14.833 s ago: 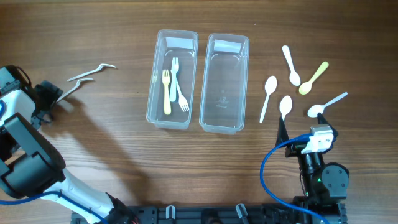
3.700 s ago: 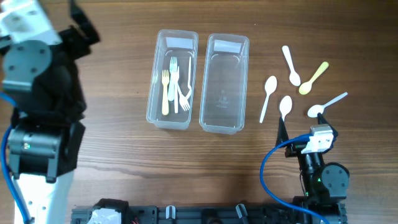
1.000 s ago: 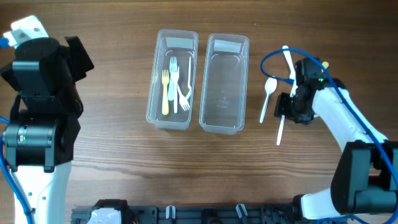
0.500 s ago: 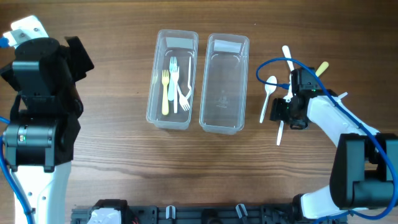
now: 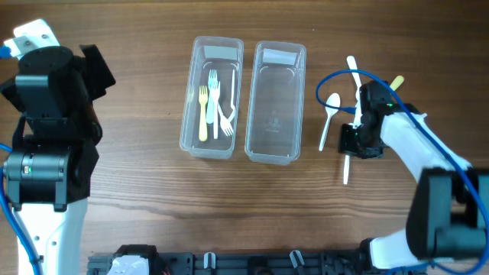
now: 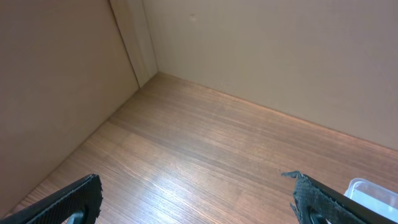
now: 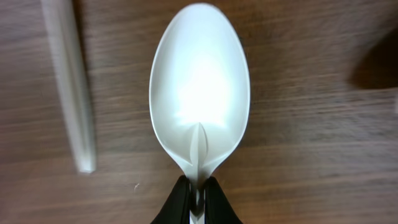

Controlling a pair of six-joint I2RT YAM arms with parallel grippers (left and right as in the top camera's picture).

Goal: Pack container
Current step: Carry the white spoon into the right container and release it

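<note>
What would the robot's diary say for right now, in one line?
right gripper: shut on white spoon | left gripper: open | left container: forks | right container: empty

Even, bright light (spoon (image 7: 199, 93) glare)

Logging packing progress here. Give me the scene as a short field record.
left container: holds forks
right container: no cutlery in it
right gripper: shut on spoon at its neck
left gripper: open, holding nothing
loose spoon: on table, between right container and right gripper
</note>
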